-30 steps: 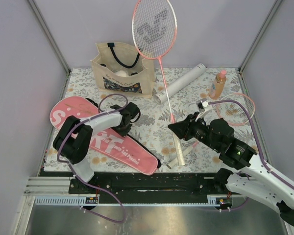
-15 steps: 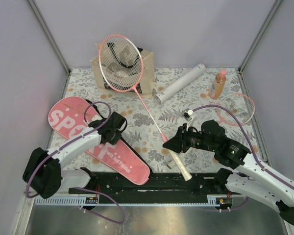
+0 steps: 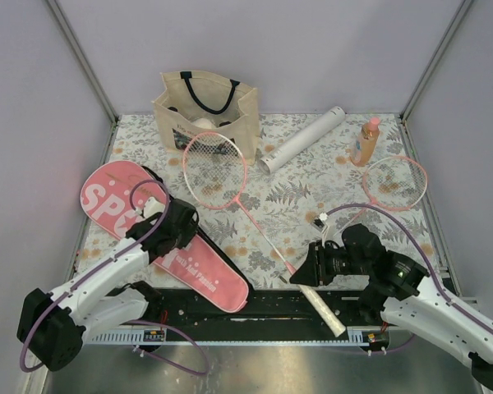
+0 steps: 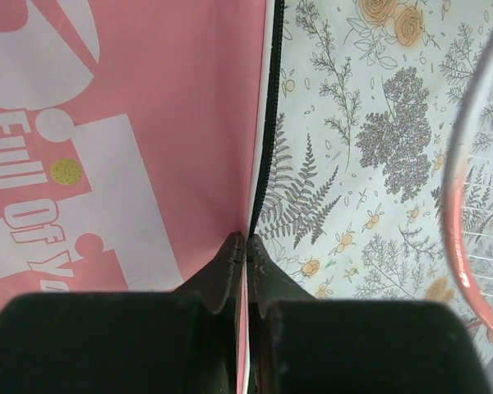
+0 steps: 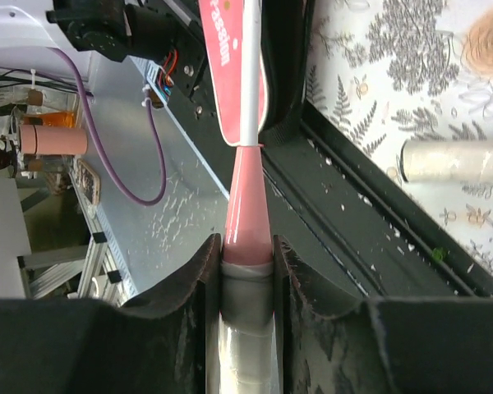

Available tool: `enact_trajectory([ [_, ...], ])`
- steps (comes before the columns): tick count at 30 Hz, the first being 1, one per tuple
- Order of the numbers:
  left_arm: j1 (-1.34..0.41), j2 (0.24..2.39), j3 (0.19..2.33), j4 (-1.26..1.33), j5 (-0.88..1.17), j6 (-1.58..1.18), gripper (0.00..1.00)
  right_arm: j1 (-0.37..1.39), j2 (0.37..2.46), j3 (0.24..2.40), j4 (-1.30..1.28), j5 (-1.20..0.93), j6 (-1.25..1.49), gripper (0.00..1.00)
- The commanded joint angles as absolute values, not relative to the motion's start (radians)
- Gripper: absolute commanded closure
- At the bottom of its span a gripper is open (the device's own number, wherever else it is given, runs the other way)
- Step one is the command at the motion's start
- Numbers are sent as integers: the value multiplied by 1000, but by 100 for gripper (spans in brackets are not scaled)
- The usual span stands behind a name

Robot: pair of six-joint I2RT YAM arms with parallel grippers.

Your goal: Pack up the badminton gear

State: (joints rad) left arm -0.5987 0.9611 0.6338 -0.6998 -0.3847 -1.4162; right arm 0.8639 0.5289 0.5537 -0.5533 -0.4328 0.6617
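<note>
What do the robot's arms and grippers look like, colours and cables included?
Both arms have white shells with black joints: the left arm and the right arm. A thin purple cable loops along each. The left gripper and right gripper have matte black, tapered fingers.

Bright, even overhead light, soft shadows; wrist views blur up close.
</note>
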Motion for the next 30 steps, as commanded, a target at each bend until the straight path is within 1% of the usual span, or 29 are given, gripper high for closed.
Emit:
enact_trajectory([
  [1, -603, 905, 603, -635, -362, -1356, 100, 861, 482, 520, -548, -472, 725, 100],
  [8, -601, 813, 548, -545, -342, -1272, 100, 861, 457, 451, -486, -587, 761, 100],
  [14, -603, 736, 488, -443, -293, -1217, 100, 861, 431, 324, -305, -733, 882, 100],
  [20, -603, 672, 433, -353, -236, -1155, 100, 861, 523, 310, -253, -811, 835, 100],
  [23, -603, 652, 425, -336, -221, -1132, 100, 859, 563, 285, -138, -836, 859, 100],
  [26, -601, 641, 425, -336, -203, -1126, 100, 861, 650, 285, -58, -871, 871, 100],
  [30, -603, 617, 408, -314, -160, -1126, 100, 862, 733, 319, -32, -845, 850, 100],
])
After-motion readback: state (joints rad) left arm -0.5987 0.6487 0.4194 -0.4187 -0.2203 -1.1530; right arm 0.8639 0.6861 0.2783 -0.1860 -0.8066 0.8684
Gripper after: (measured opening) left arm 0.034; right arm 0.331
